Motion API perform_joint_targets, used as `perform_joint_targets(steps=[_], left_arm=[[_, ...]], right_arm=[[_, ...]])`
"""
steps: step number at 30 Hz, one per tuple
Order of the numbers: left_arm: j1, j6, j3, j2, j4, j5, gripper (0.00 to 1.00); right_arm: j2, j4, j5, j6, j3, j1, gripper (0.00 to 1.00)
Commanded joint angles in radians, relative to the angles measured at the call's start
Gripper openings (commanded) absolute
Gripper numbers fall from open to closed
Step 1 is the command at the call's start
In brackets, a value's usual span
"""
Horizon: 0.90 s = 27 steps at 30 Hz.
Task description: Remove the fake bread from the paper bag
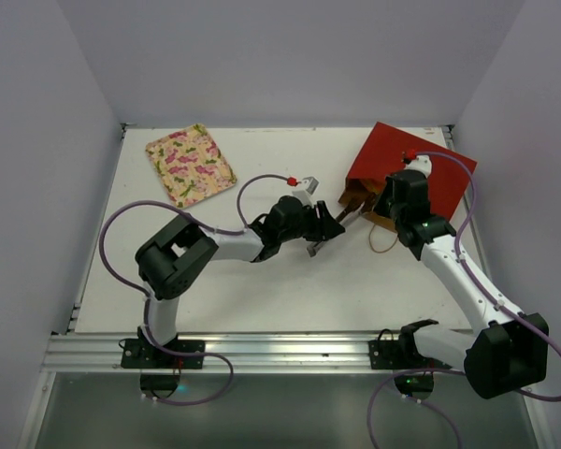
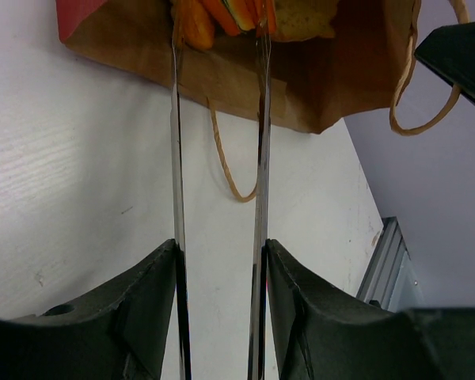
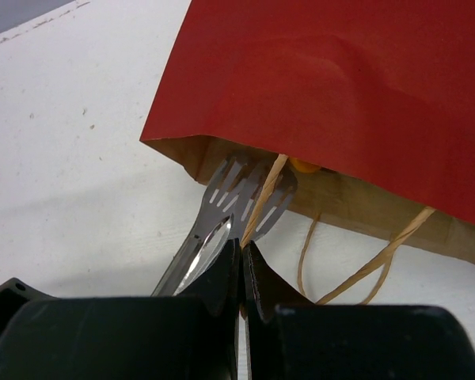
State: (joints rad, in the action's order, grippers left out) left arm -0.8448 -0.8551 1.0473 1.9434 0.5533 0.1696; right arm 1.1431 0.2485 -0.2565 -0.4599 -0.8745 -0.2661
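Note:
The dark-red paper bag [image 1: 397, 154] lies at the back right, its brown mouth [image 2: 332, 87] facing the left arm. Inside the mouth show pieces of fake bread [image 2: 198, 24], orange and tan; a yellow bit [image 3: 305, 166] peeks out in the right wrist view. My left gripper [image 2: 220, 245], part open, holds metal tongs [image 2: 176, 158], whose slotted tips [image 3: 237, 190] reach into the bag's opening around the bread. My right gripper [image 3: 243, 245] is shut on one cord handle [image 3: 265, 190] of the bag [image 3: 340, 95], at its mouth [image 1: 391, 208].
A pink-and-green floral tray [image 1: 190, 165] lies at the back left of the white table [image 1: 262, 290]. A second cord handle [image 2: 229, 174] hangs loose on the table in front of the bag. Grey walls close in on three sides.

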Motion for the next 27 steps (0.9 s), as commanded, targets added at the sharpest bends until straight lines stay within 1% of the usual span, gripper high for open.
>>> perform_joint_targets(steps=[1,11,18,20,27], left_arm=[[0.023,-0.019,0.026,0.003,0.12,0.019,0.51],[0.052,-0.053,0.059,0.074,0.175,0.065,0.52],[0.059,-0.041,0.065,0.069,0.163,0.057,0.52],[0.059,-0.036,0.066,0.071,0.172,0.062,0.55],[0.076,-0.039,0.079,0.091,0.204,0.093,0.55]], right_arm=[[-0.026,-0.046,0.022,-0.002,0.008,-0.001,0.0],[-0.019,-0.046,0.028,-0.002,0.005,-0.001,0.0],[-0.017,-0.051,0.03,0.0,0.006,-0.001,0.0],[-0.011,-0.052,0.033,0.001,0.006,-0.001,0.0],[-0.006,-0.054,0.036,0.006,0.005,-0.001,0.0]])
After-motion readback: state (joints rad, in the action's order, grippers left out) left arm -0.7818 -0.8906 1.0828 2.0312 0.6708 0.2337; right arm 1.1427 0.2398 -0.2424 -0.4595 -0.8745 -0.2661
